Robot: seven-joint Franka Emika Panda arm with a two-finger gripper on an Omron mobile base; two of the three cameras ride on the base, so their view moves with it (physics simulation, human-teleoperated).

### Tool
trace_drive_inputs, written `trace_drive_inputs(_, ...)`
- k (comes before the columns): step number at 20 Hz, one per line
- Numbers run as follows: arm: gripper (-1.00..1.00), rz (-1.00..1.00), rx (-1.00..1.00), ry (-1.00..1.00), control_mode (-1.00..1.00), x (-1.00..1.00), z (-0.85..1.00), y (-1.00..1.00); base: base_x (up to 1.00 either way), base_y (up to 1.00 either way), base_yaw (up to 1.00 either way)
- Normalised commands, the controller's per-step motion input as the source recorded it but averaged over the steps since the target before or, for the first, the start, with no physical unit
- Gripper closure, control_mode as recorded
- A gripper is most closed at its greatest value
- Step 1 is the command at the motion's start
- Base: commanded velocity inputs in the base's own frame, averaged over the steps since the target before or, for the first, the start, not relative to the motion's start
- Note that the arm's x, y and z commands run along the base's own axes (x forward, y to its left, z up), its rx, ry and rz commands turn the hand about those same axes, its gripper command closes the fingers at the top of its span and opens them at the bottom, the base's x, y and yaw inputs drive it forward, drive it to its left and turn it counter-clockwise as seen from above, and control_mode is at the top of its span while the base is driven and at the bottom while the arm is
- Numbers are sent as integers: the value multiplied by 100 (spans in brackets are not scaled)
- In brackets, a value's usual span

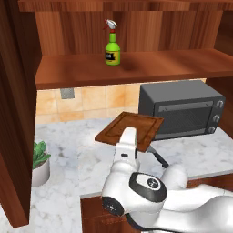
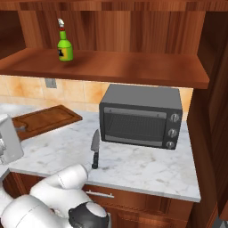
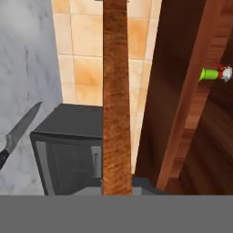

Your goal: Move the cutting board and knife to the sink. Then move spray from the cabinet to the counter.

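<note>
The brown cutting board (image 1: 132,124) hangs tilted just above the white marble counter (image 1: 200,152), and my gripper (image 1: 131,134) is shut on its near edge. The hand view looks along the cutting board (image 3: 116,113) edge-on. The hand (image 2: 9,139) shows at the left edge of the right base view, with the cutting board (image 2: 46,118) reaching out from it. On the counter (image 2: 133,165), in front of the oven, the black-handled knife (image 2: 95,149) lies flat; the board partly hides the knife (image 1: 158,157). The green spray (image 1: 112,48) stands upright on the cabinet shelf (image 1: 159,67). The sink is out of view.
A dark grey toaster oven (image 2: 141,116) stands on the counter right of the board, under the shelf. A potted plant (image 1: 40,163) sits at the left, beside a tall wooden side panel (image 1: 16,113). A wall outlet (image 1: 67,93) is on the tan tiles.
</note>
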Motion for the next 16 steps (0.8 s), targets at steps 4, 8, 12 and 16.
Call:
trace_drive_inputs(4,100,-34,0,18,-100,-6,55,-4,0,0,0)
trace_drive_inputs(8,100,-30,0,11,-100,-6,44,0,0,0,0)
trace_drive_inputs(12,100,-27,0,12,-100,-4,33,0,0,0,0)
trace_drive_inputs(16,100,-22,0,15,-100,-2,17,-11,0,0,0)
